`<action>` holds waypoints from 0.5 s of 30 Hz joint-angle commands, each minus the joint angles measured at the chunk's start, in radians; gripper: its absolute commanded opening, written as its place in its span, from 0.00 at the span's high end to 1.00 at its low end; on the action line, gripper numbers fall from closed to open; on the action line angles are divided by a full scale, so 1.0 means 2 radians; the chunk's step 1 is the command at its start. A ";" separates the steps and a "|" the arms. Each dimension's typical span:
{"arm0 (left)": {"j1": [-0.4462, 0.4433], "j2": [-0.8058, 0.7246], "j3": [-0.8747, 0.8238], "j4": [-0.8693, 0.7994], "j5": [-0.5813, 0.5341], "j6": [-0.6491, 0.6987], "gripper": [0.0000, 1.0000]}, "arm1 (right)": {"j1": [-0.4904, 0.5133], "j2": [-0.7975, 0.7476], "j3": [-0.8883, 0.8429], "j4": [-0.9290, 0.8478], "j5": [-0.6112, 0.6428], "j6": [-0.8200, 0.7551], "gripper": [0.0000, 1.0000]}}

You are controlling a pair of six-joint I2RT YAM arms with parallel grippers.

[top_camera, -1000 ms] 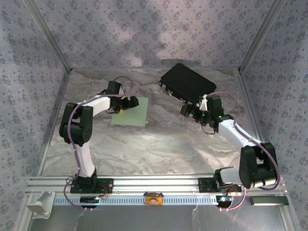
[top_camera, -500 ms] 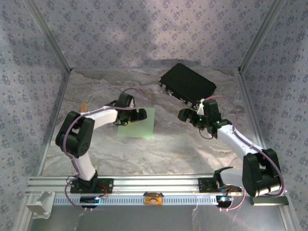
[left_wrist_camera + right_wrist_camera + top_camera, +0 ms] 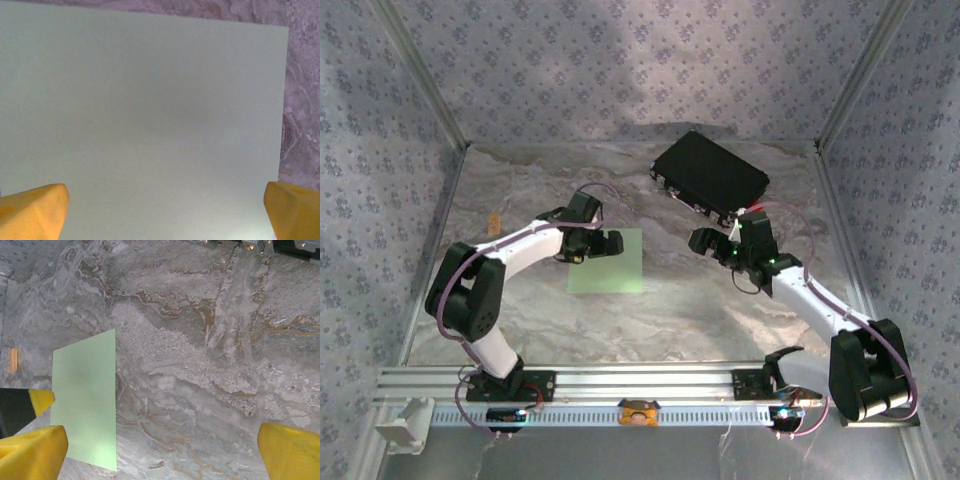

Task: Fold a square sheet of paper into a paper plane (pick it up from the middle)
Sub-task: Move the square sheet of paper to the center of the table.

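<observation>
Lying flat on the desk [image 3: 680,310], the square sheet of paper [image 3: 610,268] is thin, light and floppy, so pinch it at its middle. Your left gripper [image 3: 605,243] sits over its 11 o'clock corner, fingers [image 3: 35,207] spread. The right gripper [image 3: 704,241], off at 3 o'clock, is spread too. Since a second ago, the sheet has slid toward 5 o'clock.

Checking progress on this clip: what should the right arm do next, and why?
Probably bring the right gripper over to the right edge of the paper. The paper lies flat and uncreased, the open left gripper sits at its left edge, and the right gripper is open, apart from it.
</observation>
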 commanded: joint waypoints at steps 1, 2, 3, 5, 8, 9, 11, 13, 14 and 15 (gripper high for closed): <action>-0.005 0.007 0.001 -0.011 0.048 0.014 0.00 | 0.007 -0.014 -0.010 0.008 0.015 0.015 0.01; -0.006 0.008 0.000 -0.007 0.055 0.012 0.00 | 0.007 -0.016 -0.011 0.007 0.018 0.018 0.01; -0.008 0.009 0.001 -0.007 0.054 0.009 0.00 | 0.007 -0.015 -0.012 0.006 0.020 0.019 0.01; -0.014 0.016 0.003 -0.015 0.049 0.004 0.00 | 0.008 -0.017 -0.013 0.001 0.023 0.022 0.01; -0.021 0.031 0.006 -0.022 0.037 -0.002 0.01 | 0.008 -0.020 -0.018 0.001 0.027 0.026 0.01; -0.024 0.034 0.007 -0.022 0.034 -0.005 0.01 | 0.008 -0.021 -0.020 0.001 0.030 0.028 0.01; -0.030 0.042 0.009 -0.022 0.032 -0.013 0.01 | 0.009 -0.025 -0.024 0.001 0.035 0.031 0.01; -0.038 0.050 0.011 -0.020 0.029 -0.017 0.01 | 0.008 -0.029 -0.028 0.000 0.042 0.035 0.01; -0.043 0.054 0.013 -0.021 0.026 -0.020 0.01 | 0.008 -0.032 -0.029 -0.001 0.046 0.035 0.01; -0.046 0.058 0.014 -0.020 0.023 -0.023 0.01 | 0.008 -0.033 -0.030 -0.005 0.049 0.035 0.01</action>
